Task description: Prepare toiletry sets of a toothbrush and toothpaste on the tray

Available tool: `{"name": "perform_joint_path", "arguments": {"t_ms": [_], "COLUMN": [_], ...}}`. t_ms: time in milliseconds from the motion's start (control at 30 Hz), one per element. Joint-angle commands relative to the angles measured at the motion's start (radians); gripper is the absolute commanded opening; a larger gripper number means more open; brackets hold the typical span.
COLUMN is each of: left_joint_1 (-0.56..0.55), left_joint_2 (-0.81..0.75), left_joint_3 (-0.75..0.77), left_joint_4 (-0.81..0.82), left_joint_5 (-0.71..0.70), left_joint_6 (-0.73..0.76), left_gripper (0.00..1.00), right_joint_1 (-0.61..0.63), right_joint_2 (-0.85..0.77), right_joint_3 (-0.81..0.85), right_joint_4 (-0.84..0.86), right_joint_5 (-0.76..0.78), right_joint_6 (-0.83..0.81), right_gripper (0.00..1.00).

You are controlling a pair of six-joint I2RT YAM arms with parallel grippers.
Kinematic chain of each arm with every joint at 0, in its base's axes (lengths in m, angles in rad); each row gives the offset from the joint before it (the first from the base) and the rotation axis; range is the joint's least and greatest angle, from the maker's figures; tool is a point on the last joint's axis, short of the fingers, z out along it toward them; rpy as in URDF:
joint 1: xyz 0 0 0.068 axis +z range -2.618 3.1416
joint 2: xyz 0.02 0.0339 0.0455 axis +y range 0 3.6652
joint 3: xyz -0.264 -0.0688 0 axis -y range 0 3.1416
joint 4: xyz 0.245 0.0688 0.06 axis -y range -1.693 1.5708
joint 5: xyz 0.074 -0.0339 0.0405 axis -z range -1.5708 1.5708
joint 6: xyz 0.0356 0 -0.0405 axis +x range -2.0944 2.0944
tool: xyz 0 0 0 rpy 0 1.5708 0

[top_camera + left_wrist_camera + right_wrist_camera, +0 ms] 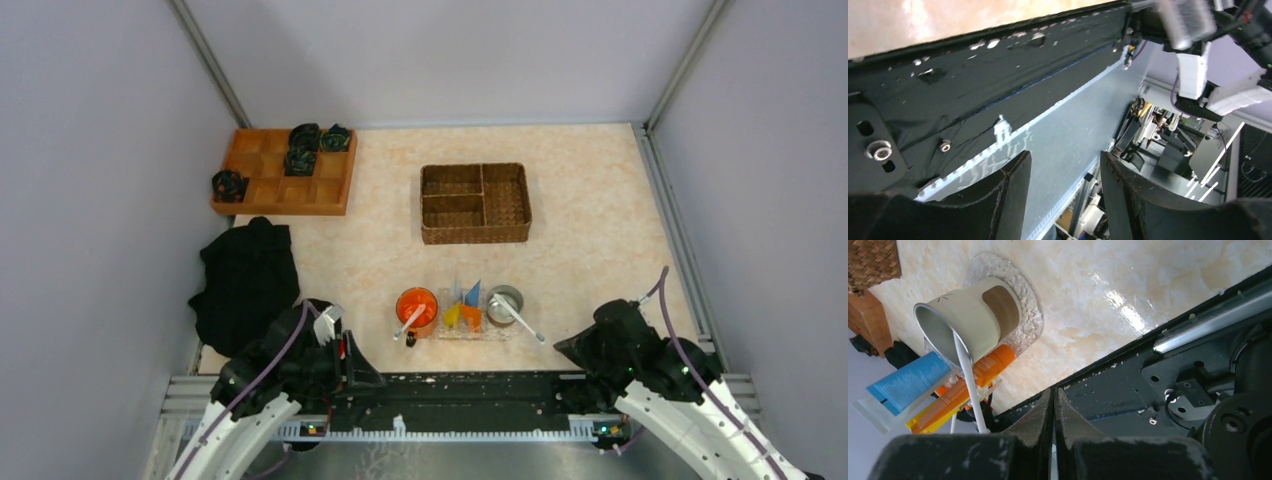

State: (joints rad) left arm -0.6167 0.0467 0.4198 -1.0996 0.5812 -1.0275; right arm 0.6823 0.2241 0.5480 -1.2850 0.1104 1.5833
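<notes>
1st poster: Two brushes are counted: the mug toothbrush (411, 321), stuck in the orange mug (416, 306), and the cup toothbrush (525, 326), propped in the steel cup (504, 299). Can any set be called done?

2nd poster: Nope, it'd be judged as barely started. Three tubes are seen on the clear tray (1034, 322), which sits just beside the mug: a blue tube (473, 293), a yellow tube (452, 316) and an orange tube (470, 319). The cup seems to be stood on the tray's far end. No brush is laid next to a tube, so all the pairing is left.

1st poster: And the arms?

2nd poster: Both are tucked at the near edge, apart from the tray. The left gripper (1065, 165) is seen with fingers spread, nothing between them. The right gripper (1053, 395) is pressed closed, empty too. One wicker basket (475, 203) is spotted further back.
</notes>
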Motion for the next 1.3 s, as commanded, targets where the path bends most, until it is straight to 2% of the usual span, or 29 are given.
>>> {"name": "perform_joint_path", "arguments": {"t_ms": [0,167,333,600,833,933,1267], "left_joint_1": [0.003,0.002,0.003,0.003,0.005,0.004,0.004], "left_joint_2": [-0.007,0.019,0.108,0.433,0.672,0.714,0.766], "left_joint_3": [-0.052,-0.051,-0.054,-0.006,0.014,0.014,-0.023], "left_joint_4": [-0.108,-0.105,-0.049,0.043,0.199,0.261,0.367], "left_joint_5": [0.028,-0.001,-0.058,-0.137,-0.115,-0.116,-0.106], "left_joint_6": [-0.177,-0.263,-0.313,-0.260,-0.209,-0.202,-0.205], "left_gripper": [0.60,0.62,0.63,0.62,0.56,0.53,0.50], "right_joint_1": [-0.003,-0.004,-0.005,-0.005,-0.005,-0.004,-0.006], "right_joint_2": [0.054,0.221,0.346,0.419,0.513,0.560,0.632], "right_joint_3": [0.002,0.081,0.125,0.129,0.150,0.147,0.067], "right_joint_4": [0.017,-0.020,0.037,0.050,0.067,0.096,0.211], "right_joint_5": [-0.018,0.015,0.015,0.014,-0.001,-0.010,-0.041], "right_joint_6": [0.098,0.094,0.075,0.101,0.121,0.121,0.139], "right_gripper": [0.00,0.00,0.00,0.00,0.00,0.00,0.00]}}
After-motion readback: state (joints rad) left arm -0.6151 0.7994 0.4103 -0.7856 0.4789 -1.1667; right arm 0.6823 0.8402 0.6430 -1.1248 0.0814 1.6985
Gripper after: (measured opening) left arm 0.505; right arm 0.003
